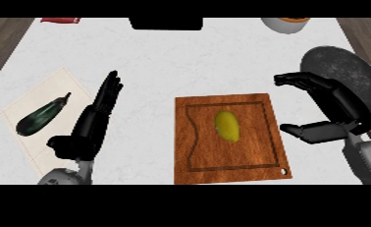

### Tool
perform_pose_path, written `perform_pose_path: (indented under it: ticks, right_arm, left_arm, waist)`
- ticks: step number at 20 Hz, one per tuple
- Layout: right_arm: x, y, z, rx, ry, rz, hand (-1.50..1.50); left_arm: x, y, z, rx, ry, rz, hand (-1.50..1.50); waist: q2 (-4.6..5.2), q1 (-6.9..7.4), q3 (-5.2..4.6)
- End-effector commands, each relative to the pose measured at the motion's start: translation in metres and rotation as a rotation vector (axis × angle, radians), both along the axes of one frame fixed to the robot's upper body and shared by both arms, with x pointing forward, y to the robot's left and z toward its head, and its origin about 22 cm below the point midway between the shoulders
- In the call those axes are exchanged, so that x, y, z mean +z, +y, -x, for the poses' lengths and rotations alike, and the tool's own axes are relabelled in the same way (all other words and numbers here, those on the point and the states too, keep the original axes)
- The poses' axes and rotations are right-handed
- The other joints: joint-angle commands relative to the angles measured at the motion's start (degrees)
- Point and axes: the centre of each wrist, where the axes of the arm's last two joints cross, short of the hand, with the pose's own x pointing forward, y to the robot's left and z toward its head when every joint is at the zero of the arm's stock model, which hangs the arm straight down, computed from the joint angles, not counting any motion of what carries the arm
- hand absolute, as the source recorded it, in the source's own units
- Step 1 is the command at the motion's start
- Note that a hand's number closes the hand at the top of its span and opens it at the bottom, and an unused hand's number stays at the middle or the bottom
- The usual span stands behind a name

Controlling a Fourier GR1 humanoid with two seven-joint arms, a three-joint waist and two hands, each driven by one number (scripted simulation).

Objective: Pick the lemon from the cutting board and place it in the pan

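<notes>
Two black hands showing over the white counter [181, 59], both empty, neither touching the lemon [227, 125]. Lying lengthwise near the middle of the wooden cutting board [253, 164], inside its routed groove, yellow-green and untouched. Taking the board as the landmark from here on. Resting well to the board's left: the left hand [94, 118], fingers straight and held together, pointing away toward the counter's far edge, thumb sticking out low at the side, gripping nothing. Hovering just off the board's right edge: the right hand [326, 108], spread wide in a claw, fingers curving in from the upper side and thumb reaching in from the lower side, open gap between them facing the board, nothing held inside. Sitting beyond the board's right side, partly hidden behind that right hand: the dark round pan [337, 64], nothing visible in its showing part. Lying farther left of the board, past the left hand: a dark green eggplant [42, 115] set diagonally on a pale mat [62, 81]. Showing at the far edge, above the board: a black object [167, 23], cut off by the frame. Peeking in up and to the right of the board: a pale round container [286, 24]. Peeking in far up-left: a red item [60, 20], too cropped for telling what.
</notes>
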Motion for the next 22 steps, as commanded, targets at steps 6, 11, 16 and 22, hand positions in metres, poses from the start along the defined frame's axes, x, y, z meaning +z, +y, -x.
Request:
perform_pose_path:
  ticks: [6,11,16,22]
  right_arm:
    - [0.01,-0.021,-0.038,0.148,-0.132,0.267,-1.5]
    - [0.044,0.025,-0.057,0.226,-0.142,0.436,-1.5]
    - [0.033,0.066,-0.053,0.329,-0.107,0.69,-1.5]
    - [0.025,0.11,-0.047,0.434,-0.128,0.955,-1.5]
  left_arm:
    - [-0.018,-0.02,-0.003,-0.041,0.0,0.034,0.0]
    - [-0.005,-0.022,0.001,-0.033,-0.02,0.05,0.0]
    - [-0.005,-0.015,-0.005,-0.044,-0.016,0.047,0.0]
    - [-0.01,-0.021,0.005,-0.048,-0.033,0.054,0.0]
  waist:
    - [-0.06,-0.31,-0.07]
    - [-0.23,-0.11,-0.1]
    - [-0.19,-0.17,-0.11]
    - [-0.27,-0.14,-0.11]
